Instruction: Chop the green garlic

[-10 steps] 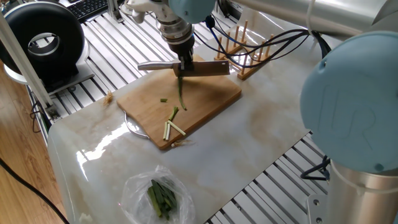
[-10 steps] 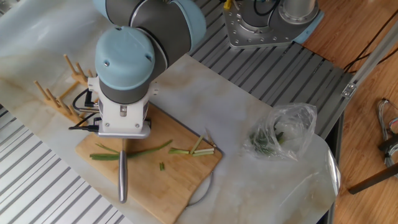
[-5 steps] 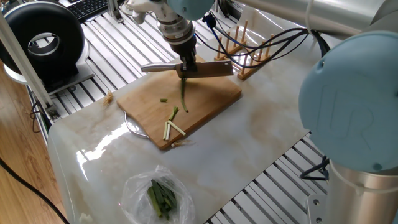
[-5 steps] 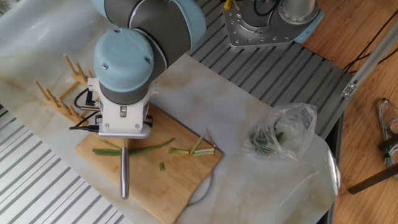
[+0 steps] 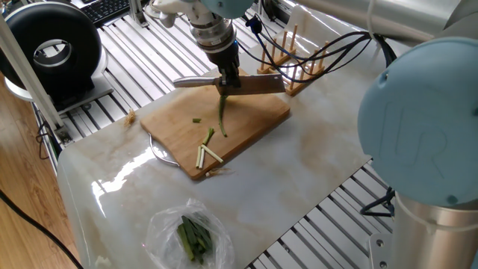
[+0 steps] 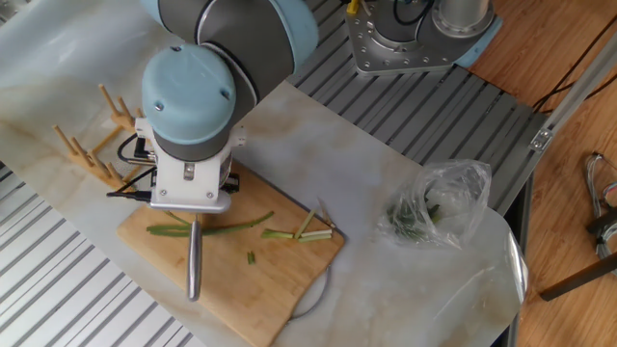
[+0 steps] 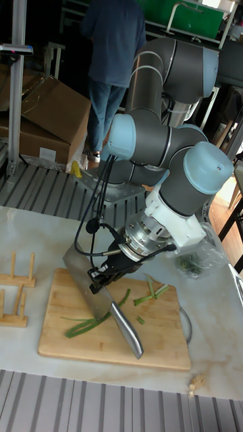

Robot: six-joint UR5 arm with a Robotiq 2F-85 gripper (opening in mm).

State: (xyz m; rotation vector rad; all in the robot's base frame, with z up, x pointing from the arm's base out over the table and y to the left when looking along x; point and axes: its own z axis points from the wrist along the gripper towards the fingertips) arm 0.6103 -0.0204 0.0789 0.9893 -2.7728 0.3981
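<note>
Knife held over the garlic on the board.

Nearest me, a plastic bag point(image 5: 187, 233) of dark green leaves lies on the marble table point(image 5: 299, 179). Beyond it sits the wooden chopping board point(image 5: 254, 123), with short cut sticks point(image 5: 207, 154) near its front edge and the long green garlic point(image 5: 222, 116) stalk lying further back. Over the stalk, the gripper point(image 5: 228, 76) is clamped on a knife point(image 5: 258, 84), blade across the garlic. Behind stands a wooden rack point(image 5: 295, 63).
</note>
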